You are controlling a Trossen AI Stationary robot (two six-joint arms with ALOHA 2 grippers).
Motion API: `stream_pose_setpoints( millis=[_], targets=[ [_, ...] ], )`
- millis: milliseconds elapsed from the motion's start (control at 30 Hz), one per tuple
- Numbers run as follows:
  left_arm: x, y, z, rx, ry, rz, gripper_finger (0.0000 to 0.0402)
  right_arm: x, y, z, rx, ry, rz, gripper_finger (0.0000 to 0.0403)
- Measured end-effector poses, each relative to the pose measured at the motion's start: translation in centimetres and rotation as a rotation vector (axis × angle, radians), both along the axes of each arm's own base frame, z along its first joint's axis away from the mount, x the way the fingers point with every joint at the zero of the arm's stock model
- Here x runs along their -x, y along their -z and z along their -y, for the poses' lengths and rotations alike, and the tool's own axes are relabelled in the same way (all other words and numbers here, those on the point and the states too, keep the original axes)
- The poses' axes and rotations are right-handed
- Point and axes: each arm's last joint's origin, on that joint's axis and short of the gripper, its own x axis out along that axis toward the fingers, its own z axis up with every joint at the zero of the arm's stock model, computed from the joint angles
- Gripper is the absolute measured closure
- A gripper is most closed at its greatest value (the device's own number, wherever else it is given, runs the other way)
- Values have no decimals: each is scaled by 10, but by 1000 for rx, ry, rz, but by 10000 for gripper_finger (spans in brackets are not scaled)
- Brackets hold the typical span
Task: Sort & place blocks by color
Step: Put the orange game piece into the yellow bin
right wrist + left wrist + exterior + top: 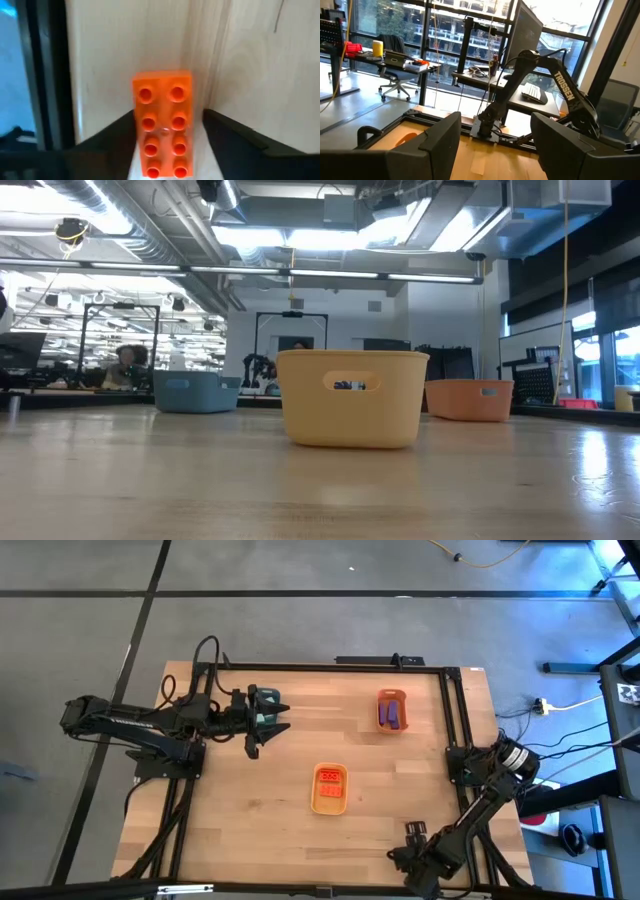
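The high view looks straight down on the pale wooden table [250, 810]. The low view looks level across it, close to the yellow oblong plastic tray [350, 397], shared with the high view. Each wrist view looks forward past its arm's dark fingers.

in the right wrist view the orange brick [162, 125] is cut off by the picture's lower edge, and the right pincer [167, 150] shows only as two dark shapes flanking it, their tips out of frame; whether they touch the brick cannot be told. from above, the blue tray [265, 708] is mostly hidden under the left pincer [272, 728], so its contents are unseen. the yellow tray holds two red bricks; the bricks in the orange tray [391, 694] are hard to count. at worktop height, tray walls hide all contents.
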Motion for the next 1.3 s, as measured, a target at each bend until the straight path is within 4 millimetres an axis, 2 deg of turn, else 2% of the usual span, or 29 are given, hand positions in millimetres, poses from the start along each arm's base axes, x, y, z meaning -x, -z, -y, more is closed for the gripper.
stream_pose_setpoints(
  millis=[133,267,367,533,667,833,1000,1200,1300],
  targets=[
    [0,0,0,1,-3,0,170,0,0,4,25,-92,-14,258],
    [0,0,0,1,-3,0,170,-5,-2,11,33,-196,-34,260],
    [0,0,0,2,-3,0,170,-5,-5,30,74,-199,-64,260],
    [0,0,0,5,-2,1,170,11,-13,83,57,66,-38,260],
    [0,0,0,5,-2,0,170,20,-29,120,-116,305,195,260],
    [0,0,0,3,5,-3,170,8,-56,155,-379,531,659,260],
    [0,1,2,-2,64,-10,170,-15,-86,191,-336,612,1040,260],
    [-1,2,1,25,104,-13,170,-47,-125,226,-265,561,1361,260],
    [-1,2,-3,31,65,-15,170,-59,-137,238,-252,510,1439,260]
  ],
)
